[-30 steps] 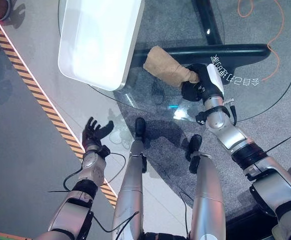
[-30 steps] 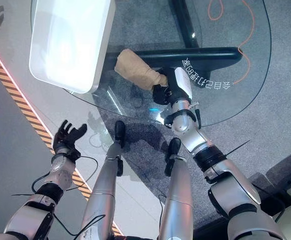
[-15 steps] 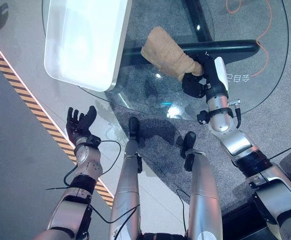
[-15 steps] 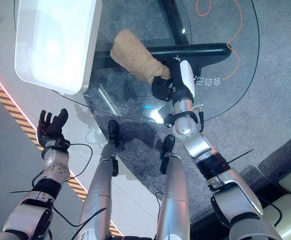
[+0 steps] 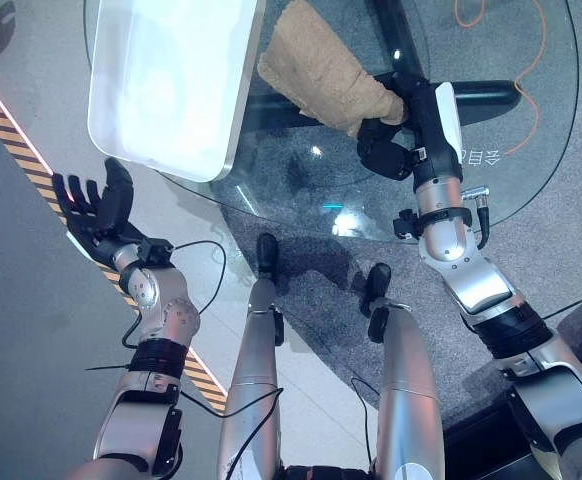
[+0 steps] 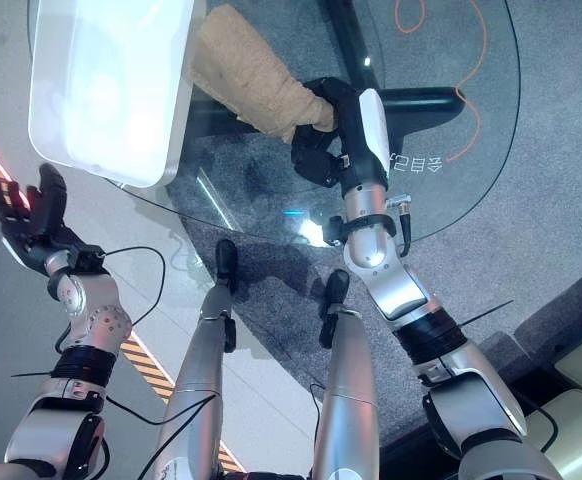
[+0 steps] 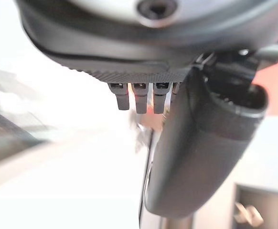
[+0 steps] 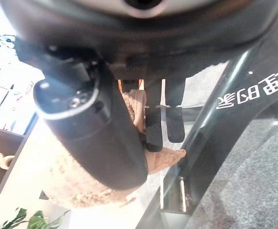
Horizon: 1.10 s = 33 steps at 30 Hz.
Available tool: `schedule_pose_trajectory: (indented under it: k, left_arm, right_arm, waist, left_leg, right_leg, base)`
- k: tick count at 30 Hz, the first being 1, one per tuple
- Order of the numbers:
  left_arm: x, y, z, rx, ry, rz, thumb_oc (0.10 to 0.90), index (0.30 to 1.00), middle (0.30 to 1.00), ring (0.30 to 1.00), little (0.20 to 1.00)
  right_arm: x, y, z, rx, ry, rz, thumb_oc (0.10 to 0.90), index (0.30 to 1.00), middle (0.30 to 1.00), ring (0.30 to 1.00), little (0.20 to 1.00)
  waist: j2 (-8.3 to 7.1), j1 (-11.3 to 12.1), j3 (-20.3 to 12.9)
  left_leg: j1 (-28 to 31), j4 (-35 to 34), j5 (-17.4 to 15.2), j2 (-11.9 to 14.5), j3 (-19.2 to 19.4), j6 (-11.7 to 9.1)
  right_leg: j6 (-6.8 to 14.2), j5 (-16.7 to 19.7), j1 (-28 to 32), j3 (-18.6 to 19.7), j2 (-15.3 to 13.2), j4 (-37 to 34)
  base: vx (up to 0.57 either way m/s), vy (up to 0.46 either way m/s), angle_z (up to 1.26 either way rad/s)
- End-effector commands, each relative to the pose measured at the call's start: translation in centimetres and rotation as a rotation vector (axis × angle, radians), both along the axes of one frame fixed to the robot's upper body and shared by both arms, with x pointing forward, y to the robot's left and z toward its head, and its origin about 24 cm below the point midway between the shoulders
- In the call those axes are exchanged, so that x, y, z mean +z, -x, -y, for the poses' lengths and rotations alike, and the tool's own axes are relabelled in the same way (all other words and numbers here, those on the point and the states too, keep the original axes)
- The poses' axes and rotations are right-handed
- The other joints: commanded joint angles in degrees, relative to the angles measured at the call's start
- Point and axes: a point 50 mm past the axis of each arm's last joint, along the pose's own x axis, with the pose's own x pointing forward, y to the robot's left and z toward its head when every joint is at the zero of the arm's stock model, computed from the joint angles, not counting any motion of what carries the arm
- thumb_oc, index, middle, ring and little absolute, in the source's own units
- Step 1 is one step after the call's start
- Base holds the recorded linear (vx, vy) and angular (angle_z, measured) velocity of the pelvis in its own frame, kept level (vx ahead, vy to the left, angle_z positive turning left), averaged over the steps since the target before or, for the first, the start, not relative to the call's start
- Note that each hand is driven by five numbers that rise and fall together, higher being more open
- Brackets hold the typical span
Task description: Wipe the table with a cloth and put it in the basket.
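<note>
Right hand [image 5: 391,140], fingers curled on tan cloth [image 5: 316,65] held up above glass table [image 5: 531,150] beside white basket [image 5: 161,80]; left hand [image 5: 96,210] raised off-table w/ fingers straight.

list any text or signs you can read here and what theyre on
White characters on the glass table by the right hand: seen reversed, not legible enough to quote.
Striped tape on the floor: marking only, no words.
Cloth and basket: no text.
</note>
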Motion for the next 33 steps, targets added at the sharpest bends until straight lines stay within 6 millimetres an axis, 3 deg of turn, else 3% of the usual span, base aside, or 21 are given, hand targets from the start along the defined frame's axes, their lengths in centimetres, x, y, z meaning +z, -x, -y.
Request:
schedule_pose_trajectory:
  k: [1, 7, 14, 23, 33]
  left_arm:
    - [6.2, 2.1, -0.1, 0.089, -0.23, 0.286, 0.8, 0.9, 0.9, 0.9, 0.9]
    - [8.5, 2.8, 3.4, -0.189, -0.391, 0.435, 0.8, 0.9, 0.9, 0.9, 0.9]
    - [9.5, 2.0, 6.4, -0.466, -0.472, 0.479, 0.8, 0.9, 0.9, 0.9, 0.9]
    - [9.7, 1.0, 9.9, -0.816, -0.404, 0.533, 0.8, 0.9, 0.9, 0.9, 0.9]
    - [10.4, 0.4, 12.2, -0.957, -0.302, 0.545, 0.8, 0.9, 0.9, 0.9, 0.9]
  right_arm:
    - [7.0, 4.8, -1.9, 0.21, -0.094, 0.423, 0.1, 0.3, 0.3, 0.3, 0.2]
    - [7.1, 5.4, -2.0, 0.249, -0.095, 0.443, 0.1, 0.3, 0.3, 0.3, 0.2]
    - [7.2, 5.7, -2.2, 0.304, -0.077, 0.449, 0.1, 0.3, 0.3, 0.3, 0.2]
    - [7.6, 6.1, -2.7, 0.368, -0.065, 0.472, 0.1, 0.3, 0.3, 0.3, 0.2]
    - [8.5, 6.5, -3.9, 0.433, -0.047, 0.499, 0.1, 0.3, 0.3, 0.3, 0.2]
  waist:
    - [-1.84, 0.8, -1.4]
    - [-1.89, 0.9, -1.4]
    - [-1.67, -0.3, -1.4]
    - [-1.93, -1.5, -1.4]
    - [-2.22, -2.3, -1.4]
  left_leg:
    - [-0.1, 9.2, -8.8, -1.6, 0.9, 2.9]
    - [0.2, 9.4, -9.1, -1.7, 1.1, 3.1]
    - [0.9, 9.4, -9.2, -1.6, 1.8, 3.2]
    - [1.2, 9.4, -9.4, -1.3, 2.3, 3.3]
    - [1.5, 8.9, -9.2, -1.3, 2.8, 3.2]
  right_leg:
    - [2.4, 9.5, 2.7, 1.1, 0.8, -11.8]
    - [2.7, 9.9, 3.1, 1.0, 0.6, -12.3]
    - [3.1, 10.6, 3.6, 1.5, 0.6, -12.6]
    - [3.7, 11.4, 3.6, 2.0, 0.3, -13.4]
    - [3.9, 11.8, 3.9, 2.4, 0.4, -14.4]
  base:
    - [-0.01, -0.034, 0.01]
    - [0.0, -0.016, 0.0]
    - [0.0, 0.009, 0.0]
    - [0.0, 0.008, 0.0]
    - [0.0, -0.001, 0.0]
